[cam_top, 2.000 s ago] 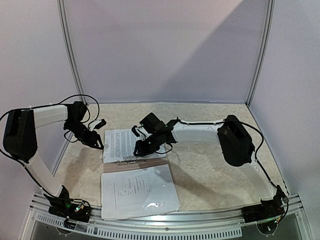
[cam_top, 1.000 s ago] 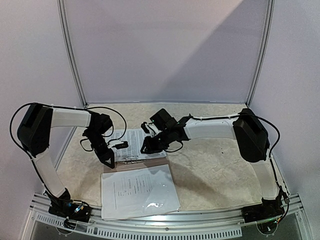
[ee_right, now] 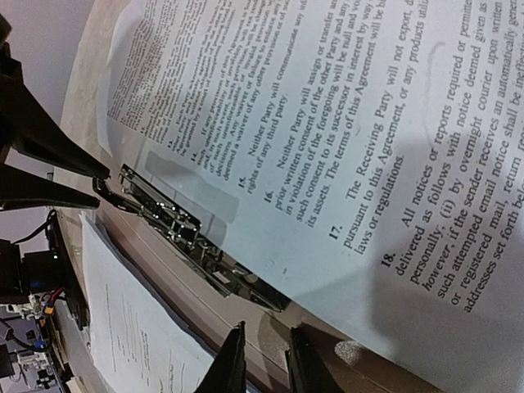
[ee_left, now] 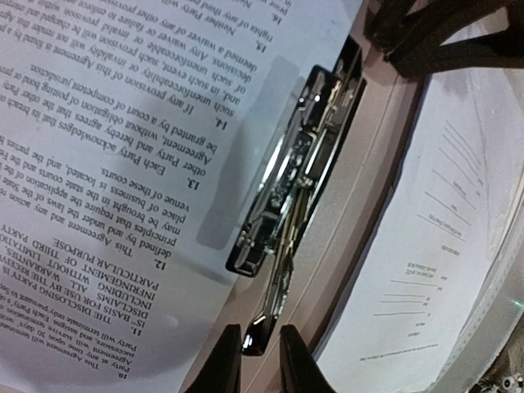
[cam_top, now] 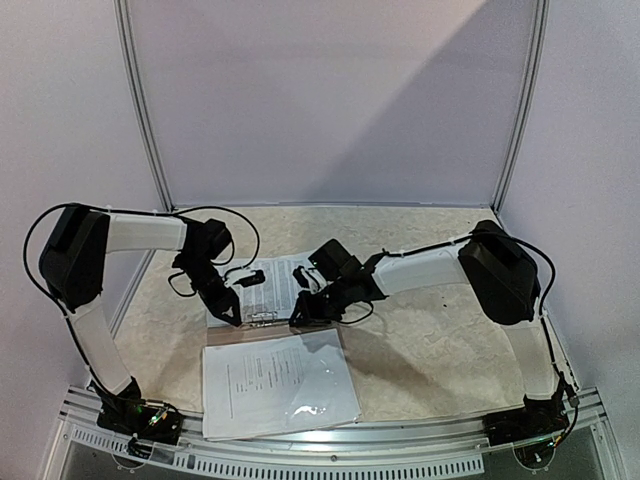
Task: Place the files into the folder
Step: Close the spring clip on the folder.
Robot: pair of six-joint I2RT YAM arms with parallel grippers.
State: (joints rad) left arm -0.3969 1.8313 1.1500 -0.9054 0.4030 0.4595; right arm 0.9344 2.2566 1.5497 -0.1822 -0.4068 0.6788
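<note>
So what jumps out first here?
The open folder mid-table, a dense printed sheet on its far half and a glossy sleeved sheet on its near half. Its metal clip glints along the spine, with the left fingers and right fingers poised at opposite ends of it.

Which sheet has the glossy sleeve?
The near sheet, sparsely printed, with glare; the far sheet beyond the clip is densely printed.
</note>
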